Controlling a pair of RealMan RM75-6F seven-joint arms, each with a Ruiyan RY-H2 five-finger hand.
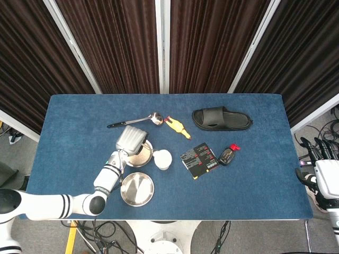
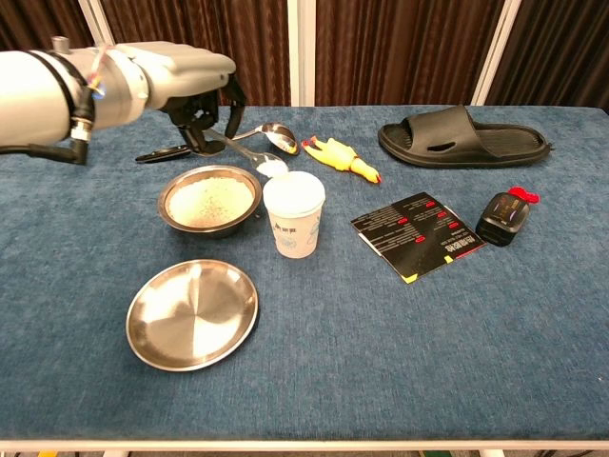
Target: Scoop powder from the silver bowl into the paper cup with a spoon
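Observation:
The silver bowl (image 2: 209,201) of pale powder stands left of the white paper cup (image 2: 294,213). My left hand (image 2: 203,98) hovers above the bowl's far side and holds a small spoon (image 2: 269,167), whose powder-filled tip hangs just beyond the cup's far left rim. From the head view, the left hand (image 1: 130,139) covers part of the bowl (image 1: 143,157), with the cup (image 1: 162,159) to its right. My right hand (image 1: 319,168) hangs off the table's right edge, fingers spread, holding nothing.
An empty steel plate (image 2: 192,314) lies in front of the bowl. A ladle (image 2: 271,134), a yellow rubber chicken (image 2: 339,157) and a black slipper (image 2: 462,134) lie farther back. A black card (image 2: 419,236) and a small dark bottle (image 2: 504,218) sit right of the cup.

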